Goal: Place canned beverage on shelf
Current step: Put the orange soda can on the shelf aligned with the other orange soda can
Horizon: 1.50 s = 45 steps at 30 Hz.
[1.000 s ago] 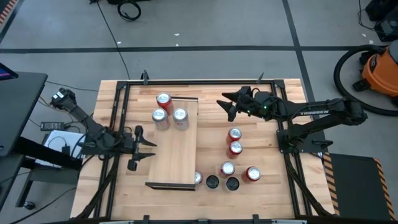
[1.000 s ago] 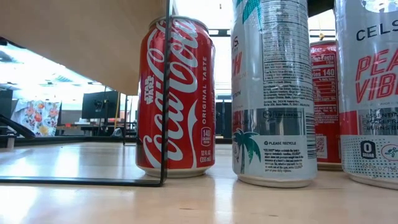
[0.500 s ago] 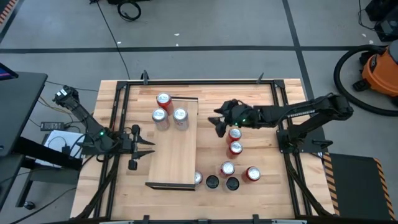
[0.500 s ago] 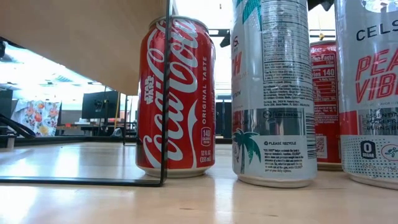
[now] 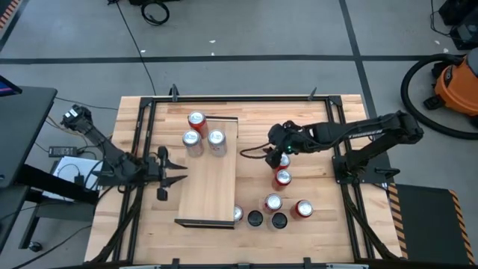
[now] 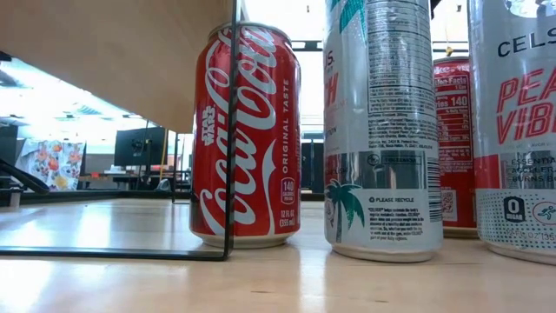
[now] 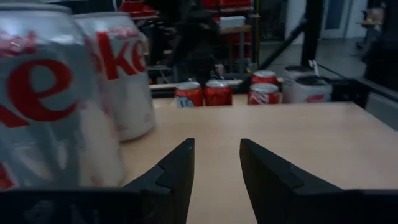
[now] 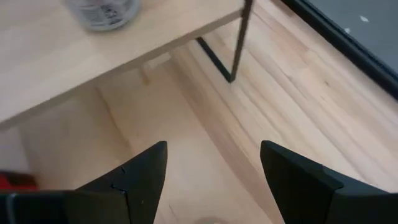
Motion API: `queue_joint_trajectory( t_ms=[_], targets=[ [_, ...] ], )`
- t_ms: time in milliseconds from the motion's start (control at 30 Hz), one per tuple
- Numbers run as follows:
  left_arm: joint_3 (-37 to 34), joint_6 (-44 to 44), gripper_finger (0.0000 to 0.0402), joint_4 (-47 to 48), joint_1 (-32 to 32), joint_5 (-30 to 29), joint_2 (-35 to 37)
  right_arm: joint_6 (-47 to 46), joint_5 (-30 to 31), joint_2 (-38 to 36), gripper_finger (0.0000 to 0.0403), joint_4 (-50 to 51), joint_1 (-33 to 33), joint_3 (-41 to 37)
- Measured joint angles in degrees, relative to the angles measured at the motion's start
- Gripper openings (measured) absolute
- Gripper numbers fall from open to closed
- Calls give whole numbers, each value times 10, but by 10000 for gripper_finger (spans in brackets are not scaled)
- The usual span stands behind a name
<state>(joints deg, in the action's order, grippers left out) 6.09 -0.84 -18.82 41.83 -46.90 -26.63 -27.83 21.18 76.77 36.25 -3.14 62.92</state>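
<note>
Right end effector (image 5: pixel 261 152) (fingers spread) hangs between shelf (image 5: pixel 209 175) and red can (image 5: pixel 282 160).

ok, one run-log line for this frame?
phase: reach | right gripper: open, over table between shelf and red can | left gripper: open, waiting at shelf's left edge | on shelf: three cans

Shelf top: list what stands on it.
On the shelf, three cans cluster at its far end; the rest is bare. Whatever lies beneath the board is covered.
</note>
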Motion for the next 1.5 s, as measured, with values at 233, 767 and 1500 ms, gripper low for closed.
queue_joint_trajectory(
  t_ms=[233,767,1500],
  targets=[
    [0,45,139,-18,-35,0,0,37,-48,0,268,-18,12,8],
    [1,107,139,-9,-35,-29,0,-82,-92,141,268,236,28,133],
    [1,57,139,-11,-35,-42,0,-172,-163,224,390,358,56,216]
  ],
)
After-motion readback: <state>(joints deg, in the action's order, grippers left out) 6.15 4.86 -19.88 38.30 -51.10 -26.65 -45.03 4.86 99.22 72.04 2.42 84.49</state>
